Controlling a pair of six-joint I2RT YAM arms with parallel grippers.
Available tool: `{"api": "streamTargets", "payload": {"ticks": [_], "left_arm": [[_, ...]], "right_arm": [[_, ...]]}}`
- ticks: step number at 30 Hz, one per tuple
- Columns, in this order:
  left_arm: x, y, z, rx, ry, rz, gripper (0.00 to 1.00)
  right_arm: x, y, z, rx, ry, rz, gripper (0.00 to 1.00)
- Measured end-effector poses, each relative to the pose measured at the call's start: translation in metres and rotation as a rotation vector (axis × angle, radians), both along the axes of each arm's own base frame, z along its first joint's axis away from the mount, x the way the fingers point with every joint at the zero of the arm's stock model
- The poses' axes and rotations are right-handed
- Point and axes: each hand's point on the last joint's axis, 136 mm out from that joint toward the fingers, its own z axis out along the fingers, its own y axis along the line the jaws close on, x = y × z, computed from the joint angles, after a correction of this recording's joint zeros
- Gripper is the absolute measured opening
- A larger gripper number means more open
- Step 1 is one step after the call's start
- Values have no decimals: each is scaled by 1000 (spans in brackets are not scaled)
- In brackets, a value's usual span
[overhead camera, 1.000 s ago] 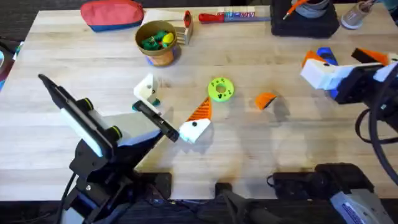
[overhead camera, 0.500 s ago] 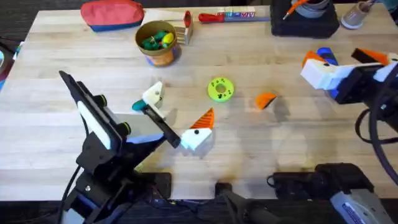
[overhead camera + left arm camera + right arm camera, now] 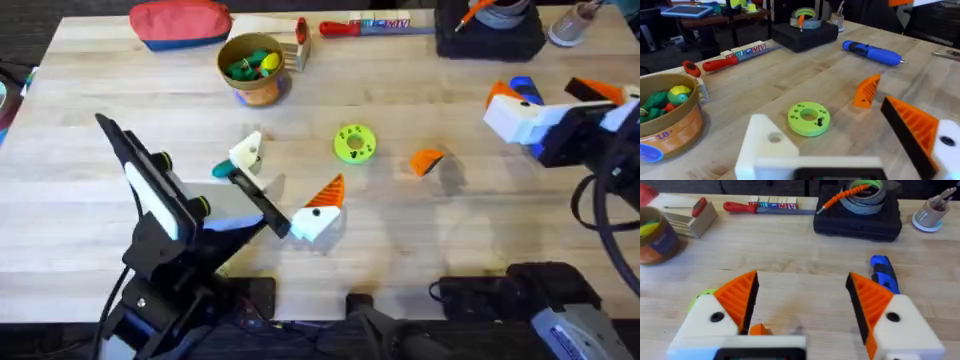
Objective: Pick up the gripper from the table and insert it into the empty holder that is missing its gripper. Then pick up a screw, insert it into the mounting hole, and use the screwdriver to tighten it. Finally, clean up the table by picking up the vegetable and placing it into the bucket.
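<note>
Operator, take the lime-green disc (image 3: pixel 354 143) at mid-table as your reference. One loose orange gripper (image 3: pixel 427 161) lies flat on the table (image 3: pixel 420 250) just to the right of that disc, touching nothing. Your left gripper (image 3: pixel 285 190) sits on the near-left side of the disc, low over the wood, carrying two white finger blocks: the right one has its orange ribbed finger fitted, the other is the bare holder (image 3: pixel 246 152), with a mounting hole visible on top in the left wrist view (image 3: pixel 771 142). The two blocks stand well apart with nothing between them. One teal-green vegetable (image 3: pixel 221 170) lies just beside the holder on its left; whether they touch cannot be told. One bucket (image 3: pixel 254 68) stands beyond and to the left of the disc, upright, with green and yellow toy pieces inside (several, count not clear). One red pouch (image 3: pixel 180 22) lies farther left of it at the far edge. One red-handled tool (image 3: pixel 365 26) lies along the far edge beyond the disc. Your right gripper (image 3: pixel 802 300) hangs far to the right of the disc, above the table, with both orange fingers fitted and spread wide on nothing. One blue screwdriver (image 3: pixel 884 273) lies on the table just beyond it, partly hidden behind its fingers in the overhead view. No screw can be made out with certainty.
</note>
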Motion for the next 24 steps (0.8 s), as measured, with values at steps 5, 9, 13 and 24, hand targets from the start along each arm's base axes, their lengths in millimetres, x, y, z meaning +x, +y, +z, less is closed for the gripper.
{"api": "streamTargets", "payload": {"ticks": [5,9,13,24], "left_arm": [[0,0,0,-1,-2,1,988],[-6,-5,1,-4,-1,-47,988],[-16,-14,2,-9,-1,-126,988],[-54,-36,2,-22,11,-379,988]], "right_arm": [[0,0,1,0,-4,0,991],[0,1,1,24,-3,-2,991],[1,7,0,73,5,11,991],[9,56,-44,77,395,261,991]]}}
